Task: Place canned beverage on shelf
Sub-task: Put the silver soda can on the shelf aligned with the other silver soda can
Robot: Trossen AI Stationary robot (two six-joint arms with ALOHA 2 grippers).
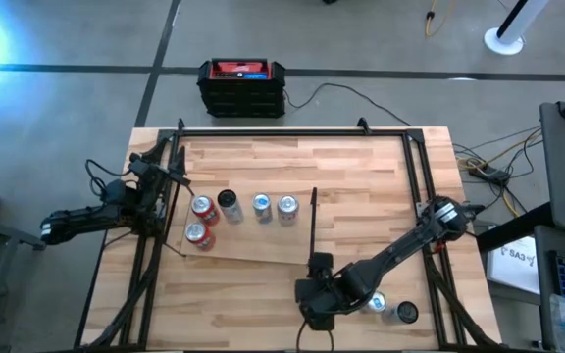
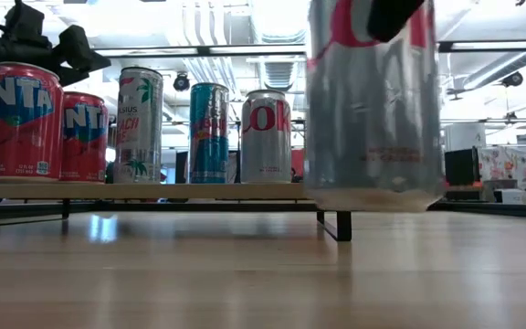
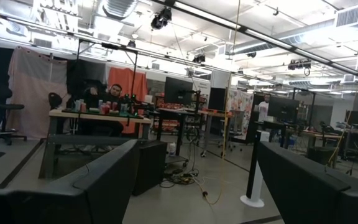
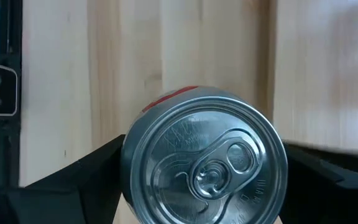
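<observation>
Silver can (image 4: 204,163) fills right wrist view, clamped upright between right gripper (image 4: 204,180) fingers, off the shelf (image 1: 263,240). Left gripper (image 3: 185,186) parted, empty, table's left edge.

- Five cans (image 1: 231,204) stand on the shelf (image 1: 253,250), mid-tabletop (image 1: 361,186).
- Two more cans (image 1: 392,309) stand near the tabletop's front right corner.

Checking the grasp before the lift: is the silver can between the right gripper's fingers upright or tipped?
Upright: the silver can shows its top between the right gripper, and its sides stand vertical in the low view.
</observation>
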